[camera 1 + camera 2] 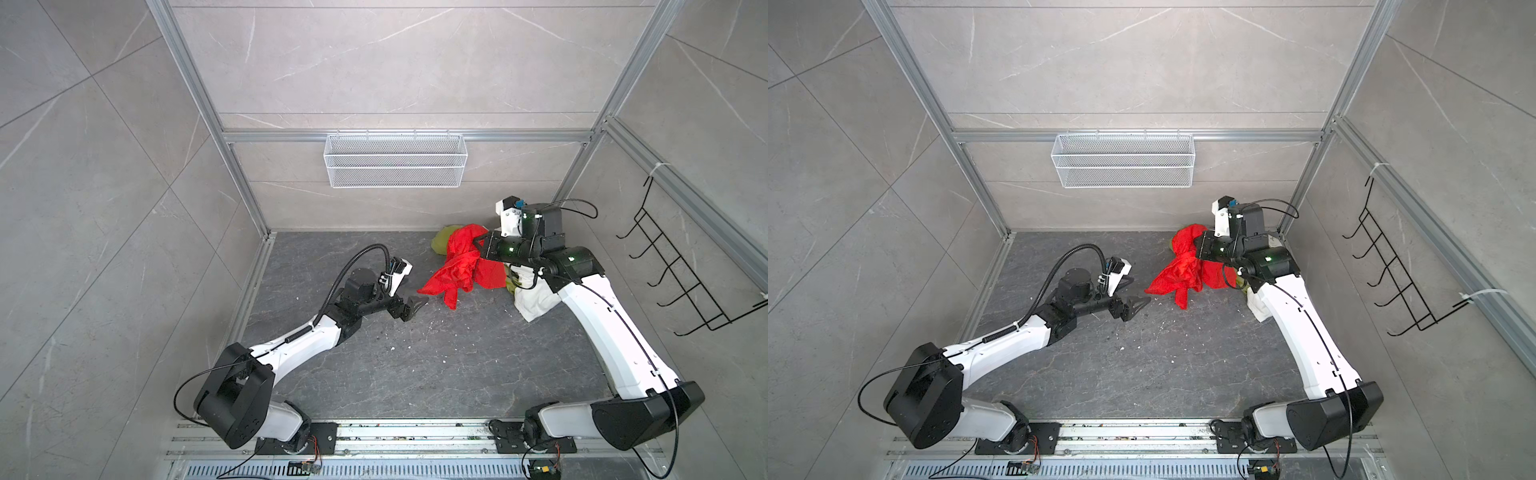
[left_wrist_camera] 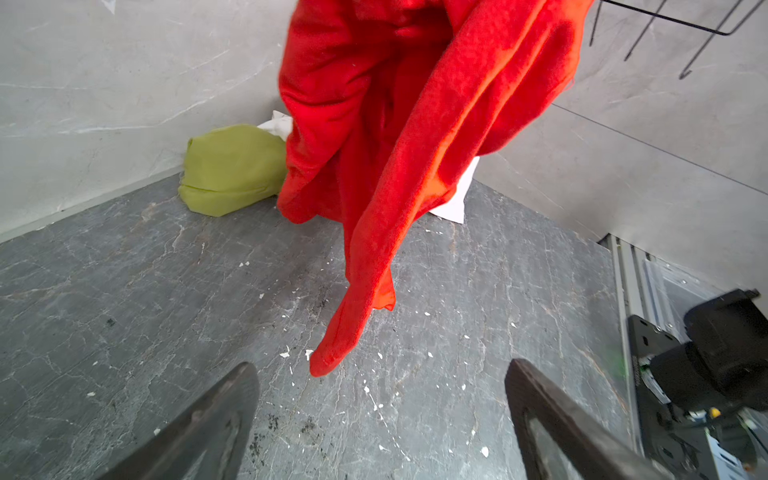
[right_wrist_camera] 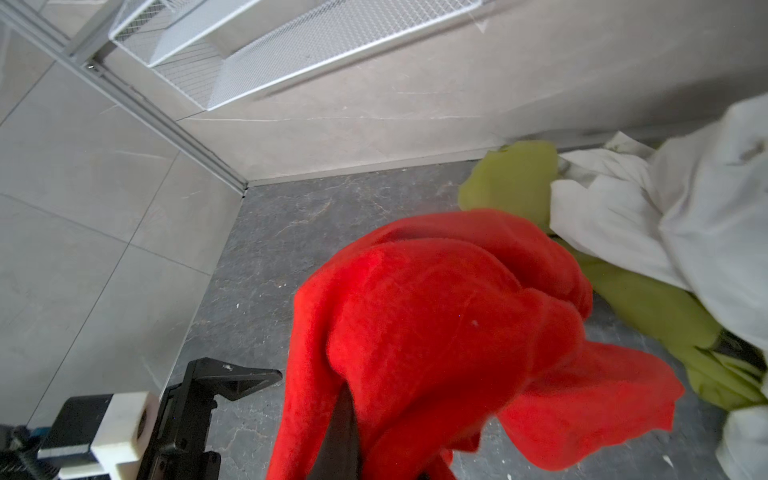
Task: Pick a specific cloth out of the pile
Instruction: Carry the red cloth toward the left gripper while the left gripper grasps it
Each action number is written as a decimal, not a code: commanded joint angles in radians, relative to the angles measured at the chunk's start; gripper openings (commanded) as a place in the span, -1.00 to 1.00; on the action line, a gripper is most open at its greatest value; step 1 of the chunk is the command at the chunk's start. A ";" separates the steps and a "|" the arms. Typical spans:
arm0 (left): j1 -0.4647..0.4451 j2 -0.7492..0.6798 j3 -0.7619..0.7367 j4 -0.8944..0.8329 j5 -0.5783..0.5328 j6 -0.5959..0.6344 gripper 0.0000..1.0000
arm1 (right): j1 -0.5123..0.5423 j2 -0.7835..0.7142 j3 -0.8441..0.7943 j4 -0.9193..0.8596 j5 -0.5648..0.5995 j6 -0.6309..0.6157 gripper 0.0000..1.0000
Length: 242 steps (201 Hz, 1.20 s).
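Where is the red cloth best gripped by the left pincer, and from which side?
Probably the red cloth's narrow tail, near the lower end: it dangles loose, straight ahead of the open left pincer. Approach from the left, away from the right pincer holding the top.

White mesh basket [image 1: 395,160], black wire rack [image 1: 685,268]

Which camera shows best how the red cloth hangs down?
The left wrist view: the red cloth fills it, its hanging folds visible down to the tip. Both top views show it from above, bunched at the right gripper. The right wrist view shows only its upper folds, close up.
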 commanded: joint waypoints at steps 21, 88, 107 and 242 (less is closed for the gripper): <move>0.002 -0.093 0.032 -0.109 0.061 0.091 0.93 | 0.006 -0.037 0.011 0.081 -0.191 -0.116 -1.00; 0.002 -0.094 0.014 0.009 -0.015 0.175 0.95 | 0.034 -0.021 -0.006 0.121 -0.343 -0.092 -1.00; 0.002 -0.067 0.049 0.026 -0.060 0.199 0.96 | 0.054 -0.013 0.000 0.111 -0.344 -0.100 -1.00; 0.008 0.025 0.093 0.196 -0.058 0.173 0.99 | 0.149 -0.005 -0.026 0.089 -0.329 -0.107 -1.00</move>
